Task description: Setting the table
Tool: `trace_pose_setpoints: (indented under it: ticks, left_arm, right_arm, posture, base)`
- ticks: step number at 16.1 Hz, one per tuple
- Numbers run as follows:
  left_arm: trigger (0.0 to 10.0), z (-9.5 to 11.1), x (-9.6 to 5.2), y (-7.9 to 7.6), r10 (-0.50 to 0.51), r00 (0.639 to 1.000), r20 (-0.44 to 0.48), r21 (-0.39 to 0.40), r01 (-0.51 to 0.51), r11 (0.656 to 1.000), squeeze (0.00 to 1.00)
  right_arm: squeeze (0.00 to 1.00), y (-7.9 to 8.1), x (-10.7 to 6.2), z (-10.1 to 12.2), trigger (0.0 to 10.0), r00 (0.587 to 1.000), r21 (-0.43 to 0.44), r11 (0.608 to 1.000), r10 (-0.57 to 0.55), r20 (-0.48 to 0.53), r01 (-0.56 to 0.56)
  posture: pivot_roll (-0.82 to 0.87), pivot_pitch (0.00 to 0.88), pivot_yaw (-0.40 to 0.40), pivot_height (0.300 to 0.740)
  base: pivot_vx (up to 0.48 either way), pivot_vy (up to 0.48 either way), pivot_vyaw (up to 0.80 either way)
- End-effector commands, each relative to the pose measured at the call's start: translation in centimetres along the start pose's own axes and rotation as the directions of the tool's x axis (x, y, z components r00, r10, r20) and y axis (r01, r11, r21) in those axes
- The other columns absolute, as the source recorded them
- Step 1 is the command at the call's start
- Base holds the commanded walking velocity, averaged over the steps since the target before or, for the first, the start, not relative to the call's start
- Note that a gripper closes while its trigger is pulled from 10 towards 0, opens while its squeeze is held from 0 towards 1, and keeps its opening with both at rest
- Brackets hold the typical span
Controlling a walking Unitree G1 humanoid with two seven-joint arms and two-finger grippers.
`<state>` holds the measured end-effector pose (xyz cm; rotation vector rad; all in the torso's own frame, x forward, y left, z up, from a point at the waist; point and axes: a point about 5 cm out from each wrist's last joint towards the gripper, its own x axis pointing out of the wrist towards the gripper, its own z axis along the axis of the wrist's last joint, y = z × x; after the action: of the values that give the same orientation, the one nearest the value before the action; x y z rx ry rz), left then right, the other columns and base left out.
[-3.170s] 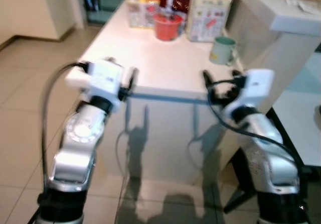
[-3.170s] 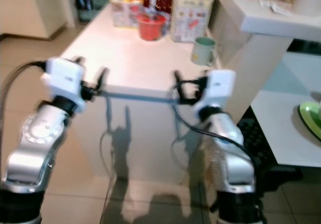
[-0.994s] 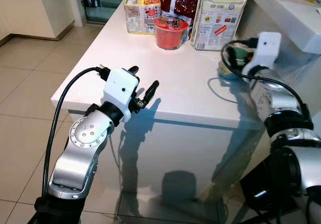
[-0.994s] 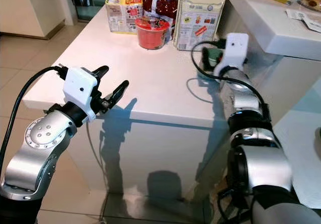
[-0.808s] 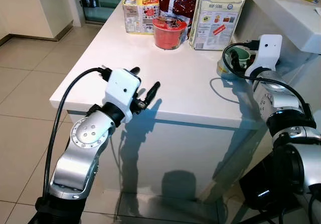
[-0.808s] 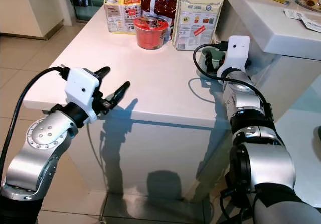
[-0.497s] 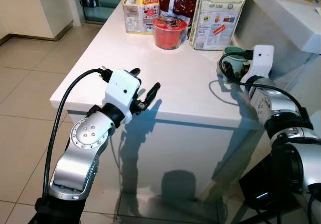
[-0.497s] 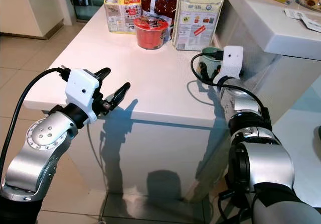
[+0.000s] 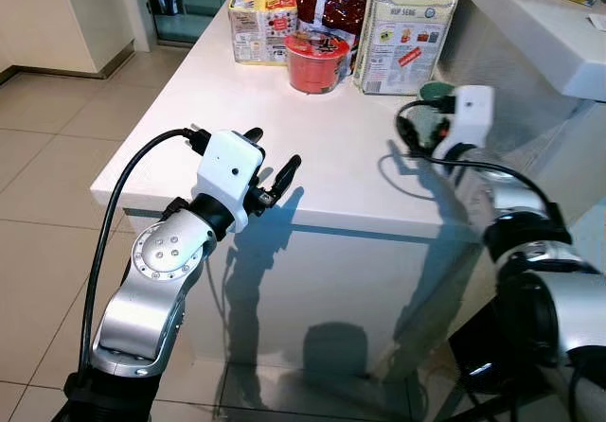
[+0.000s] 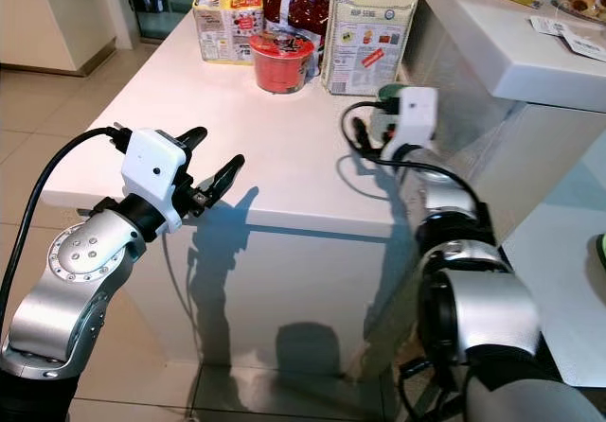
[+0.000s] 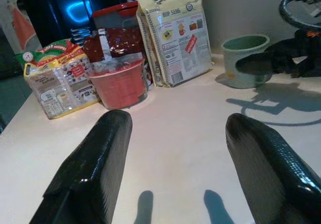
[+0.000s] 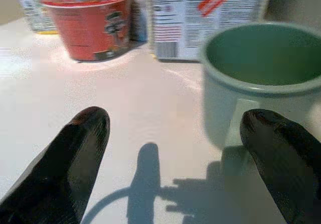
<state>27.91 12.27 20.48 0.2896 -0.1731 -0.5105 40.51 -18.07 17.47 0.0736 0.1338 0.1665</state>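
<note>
My right gripper (image 12: 175, 153) over white table (image 9: 237, 110), fingers spread wide, green mug (image 12: 261, 78) just ahead (one fingertip (image 12: 278, 148) in front of mug wall; touching or not, hard to judge). Mug sits upright near table's right edge, beside tall printed carton (image 9: 407, 29). Red cup (image 9: 312, 60) and snack packs (image 9: 260, 15) at far end. My left gripper (image 9: 270, 167) hangs at near table edge, fingers parted, holding nothing.

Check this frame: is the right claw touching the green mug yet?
Cannot tell. In the right wrist view the right claw is open beside the green mug; one finger overlaps the mug's base, and no clear gap or contact shows.
</note>
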Motion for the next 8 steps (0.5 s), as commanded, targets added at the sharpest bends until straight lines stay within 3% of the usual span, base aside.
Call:
trace_pose_setpoints:
  ticks: [1, 8]
  left_arm:
    - [10.0, 0.4, -0.1, 0.1, -0.001, 1.000, 0.015, 0.015, 0.001, 1.000, 0.00]
    - [10.0, 0.5, -0.1, -0.3, -0.014, 1.000, 0.020, 0.005, 0.014, 1.000, 0.00]
  right_arm:
    - [0.00, -0.1, 0.0, 0.4, 10.0, 1.000, 0.006, 1.000, 0.003, 0.014, -0.004]
    - [0.00, -1.2, -0.3, 0.9, 10.0, 0.996, -0.036, 0.996, -0.081, 0.046, 0.083]
  posture:
    - [0.02, 0.000, -0.074, 0.740]
    - [0.01, 0.000, -0.072, 0.740]
  base:
    - [0.000, 0.000, 0.00]
    - [0.000, 0.000, 0.00]
